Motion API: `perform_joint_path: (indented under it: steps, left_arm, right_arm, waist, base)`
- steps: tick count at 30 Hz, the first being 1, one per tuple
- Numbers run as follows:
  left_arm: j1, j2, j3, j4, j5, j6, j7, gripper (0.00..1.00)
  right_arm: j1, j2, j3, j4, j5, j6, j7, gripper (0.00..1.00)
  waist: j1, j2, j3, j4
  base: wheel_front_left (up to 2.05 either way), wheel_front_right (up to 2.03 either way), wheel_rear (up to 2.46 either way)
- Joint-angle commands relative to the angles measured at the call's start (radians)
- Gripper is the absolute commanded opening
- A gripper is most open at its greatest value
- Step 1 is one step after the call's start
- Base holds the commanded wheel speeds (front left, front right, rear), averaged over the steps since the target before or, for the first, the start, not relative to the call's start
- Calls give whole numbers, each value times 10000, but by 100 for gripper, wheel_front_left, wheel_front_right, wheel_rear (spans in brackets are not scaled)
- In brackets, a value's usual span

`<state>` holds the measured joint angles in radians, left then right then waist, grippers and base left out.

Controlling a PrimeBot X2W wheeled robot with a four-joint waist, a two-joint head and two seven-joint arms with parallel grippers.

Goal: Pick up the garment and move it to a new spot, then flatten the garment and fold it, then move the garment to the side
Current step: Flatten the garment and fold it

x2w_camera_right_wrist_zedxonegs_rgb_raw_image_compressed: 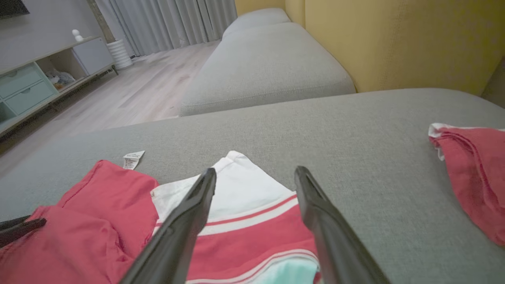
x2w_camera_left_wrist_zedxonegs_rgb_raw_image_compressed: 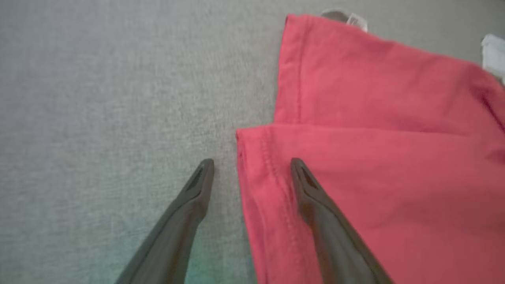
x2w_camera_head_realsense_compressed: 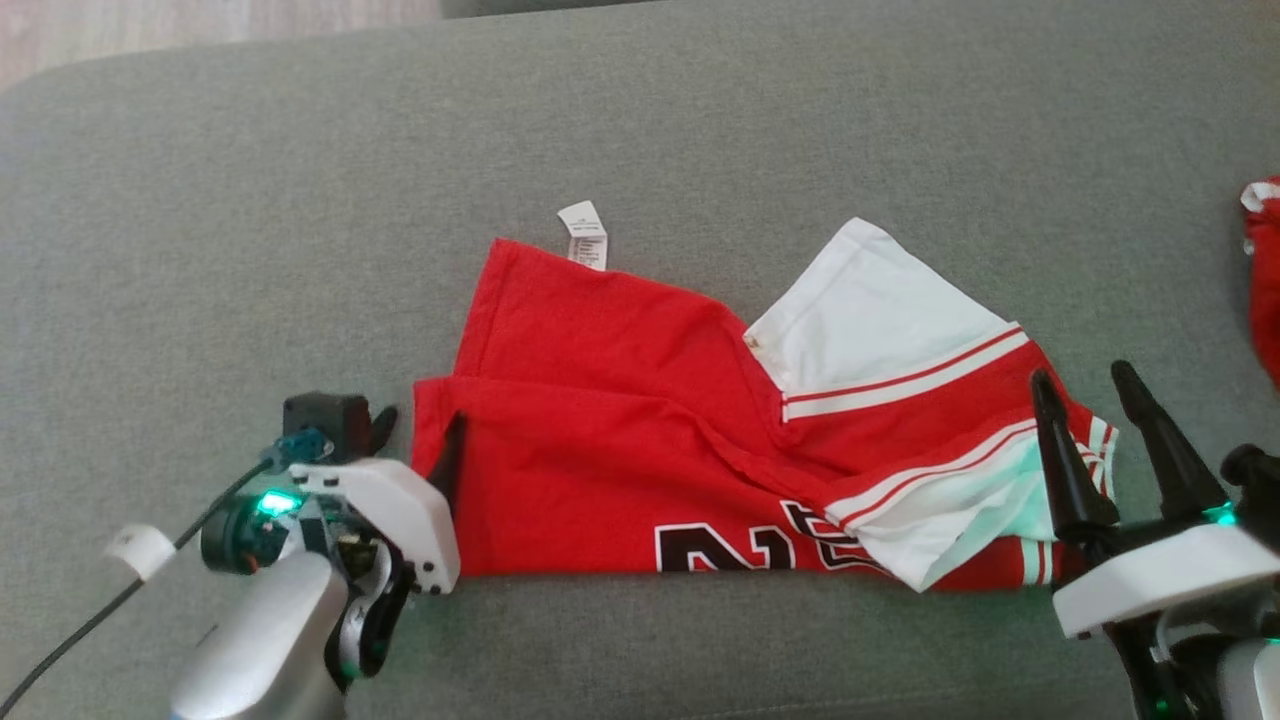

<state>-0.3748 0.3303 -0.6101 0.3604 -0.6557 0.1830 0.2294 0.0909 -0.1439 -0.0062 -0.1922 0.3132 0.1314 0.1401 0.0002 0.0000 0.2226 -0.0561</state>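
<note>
The garment (x2w_camera_head_realsense_compressed: 620,470) is laid crosswise on the middle of the grey cushion (x2w_camera_head_realsense_compressed: 700,120), doubled over with a white sleeve (x2w_camera_head_realsense_compressed: 870,310) turned up at its right end. This lie is judged to belong to a fold under way, with a gripper set at each end so both ends can be taken together. The left gripper (x2w_camera_head_realsense_compressed: 418,438) is spread fully wide astride the left hem, one finger over bare cushion and one over red cloth, though contact cannot be told, and the right gripper (x2w_camera_head_realsense_compressed: 1082,372) is likewise spread wide above the striped right end, nothing being held by either.
</note>
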Motion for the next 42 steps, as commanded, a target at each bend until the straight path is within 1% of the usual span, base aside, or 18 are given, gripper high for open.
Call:
perform_joint_path:
  steps: [1,2,3,4,5,7,9,13,17,24,30,31,32,37,42]
  left_arm:
    - [-497,180,346,132,-123,-119,193,100]
    - [-535,163,332,282,-196,-209,274,100]
    - [-558,149,305,401,-257,-293,357,86]
    - [-578,143,273,480,-293,-367,415,38]
    - [-594,151,242,538,-314,-443,449,0]
    - [-606,197,172,604,-291,-529,475,0]
    - [-618,244,135,575,-197,-517,363,0]
    - [-554,346,144,437,-63,-392,115,0]
    - [-441,457,174,171,-19,-257,20,0]
    - [-317,567,154,-158,23,-96,28,0]
    - [-298,571,133,-328,16,-21,9,0]
    - [-293,574,135,-345,18,-13,-16,0]
    - [-287,576,146,-372,23,-5,-75,0]
    - [-219,626,325,-747,187,143,-833,0]
    - [-11,832,661,-1690,392,475,-1679,0]
  right_arm:
    - [-365,-119,169,-220,113,-7,11,100]
    - [-370,-120,138,-157,124,-7,24,100]
    - [-371,-117,98,-95,146,-7,39,100]
    - [-370,-121,55,-40,162,-7,51,100]
    - [-358,-125,2,23,174,-7,73,100]
    - [-308,-140,-114,173,186,-7,177,100]
    - [-206,-174,-226,355,223,-7,357,100]
    - [235,-250,-312,852,349,-7,1233,100]
    - [516,-370,-92,1053,620,-7,1934,100]
    - [354,-340,216,1268,913,-7,2215,100]
    - [211,-361,393,1640,1089,-7,2731,99]
    - [189,-361,396,1642,1100,-7,2741,15]
    - [171,-356,394,1622,1117,-7,2749,0]
    - [14,-499,174,1227,846,-7,2411,0]
    - [-196,-646,-341,517,526,-7,2104,0]
  waist:
    - [-2,0,85,-107]
    - [-2,0,99,-129]
    - [-2,0,110,-145]
    - [-2,0,116,-153]
    - [-2,0,114,-158]
    - [-2,0,91,-158]
    - [-2,0,56,-132]
    - [-2,0,-14,-82]
    - [-2,0,18,-82]
    - [-2,0,126,-34]
    - [-2,0,186,48]
    - [-2,0,189,53]
    - [-2,0,193,55]
    - [-2,0,152,15]
    - [-2,0,-57,-17]
  base:
    - [0,0,0]
    - [0,0,0]
    - [0,0,0]
    - [0,0,0]
    - [0,0,0]
    - [0,0,0]
    - [0,0,0]
    - [0,0,0]
    - [0,0,0]
    - [0,0,0]
    - [0,0,0]
    - [0,0,0]
    - [0,0,0]
    - [0,0,0]
    - [0,0,0]
